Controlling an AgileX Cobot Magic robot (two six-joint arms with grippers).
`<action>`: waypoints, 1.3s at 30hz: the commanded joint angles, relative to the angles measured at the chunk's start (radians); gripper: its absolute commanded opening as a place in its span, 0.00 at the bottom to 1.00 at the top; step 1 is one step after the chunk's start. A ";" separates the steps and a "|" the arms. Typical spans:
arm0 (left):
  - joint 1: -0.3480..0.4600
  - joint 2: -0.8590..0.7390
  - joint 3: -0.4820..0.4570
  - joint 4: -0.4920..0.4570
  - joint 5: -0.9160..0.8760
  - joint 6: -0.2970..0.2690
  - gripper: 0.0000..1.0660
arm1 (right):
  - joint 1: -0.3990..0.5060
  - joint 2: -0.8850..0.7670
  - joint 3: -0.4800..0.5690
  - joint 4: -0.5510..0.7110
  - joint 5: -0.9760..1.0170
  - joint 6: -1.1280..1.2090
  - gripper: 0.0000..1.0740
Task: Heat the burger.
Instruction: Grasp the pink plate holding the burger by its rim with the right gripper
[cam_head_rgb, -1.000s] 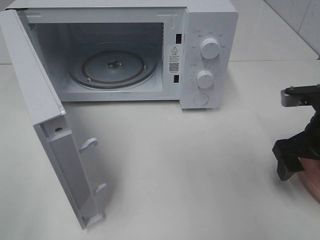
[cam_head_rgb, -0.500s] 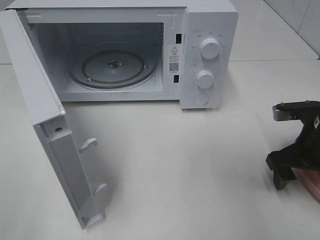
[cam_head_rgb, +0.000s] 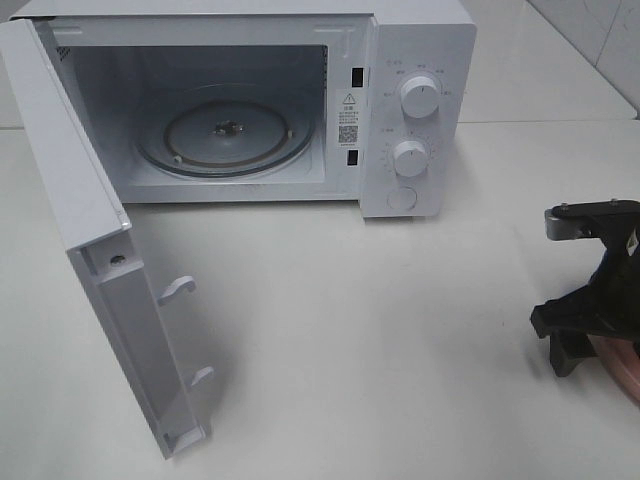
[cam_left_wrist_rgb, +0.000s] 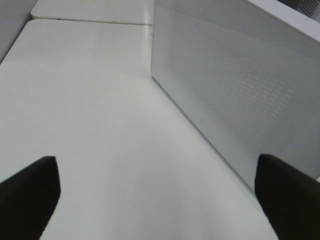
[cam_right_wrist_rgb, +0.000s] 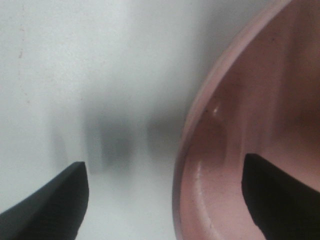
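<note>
Now R fingers (cam_right_wrist_rgb: 50, 200), spread, straddle pink plate (cam_right_wrist_rgb: 192, 120) rim: pinch deep, lift level; L fingers (cam_left_wrist_rgb: 30, 195) spread, empty.

At the top of the frame we see a white microwave (cam_head_rgb: 415, 60), its door (cam_head_rgb: 90, 270) swung open toward the lower left and a glass turntable (cam_head_rgb: 225, 135) inside. Two knobs (cam_head_rgb: 419, 97) sit stacked on its right panel. A pink plate (cam_head_rgb: 622, 365) peeks in at the lower right edge of the white table (cam_head_rgb: 380, 350).

A white desk (cam_head_rgb: 400, 330) carries 1 white microwave (cam_head_rgb: 440, 60) at the back, its door (cam_head_rgb: 60, 170) swung open to the left, and 1 pink plate (cam_head_rgb: 622, 362) at the right edge, well apart from it.
</note>
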 joint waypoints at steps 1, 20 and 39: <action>0.000 -0.016 -0.001 -0.004 -0.008 0.001 0.92 | -0.006 0.005 0.008 -0.002 -0.002 -0.001 0.73; 0.000 -0.016 -0.001 -0.004 -0.008 0.001 0.92 | -0.006 0.005 0.063 -0.037 -0.047 0.085 0.26; 0.000 -0.016 -0.001 -0.004 -0.008 0.001 0.92 | -0.003 0.004 0.062 -0.086 -0.027 0.108 0.00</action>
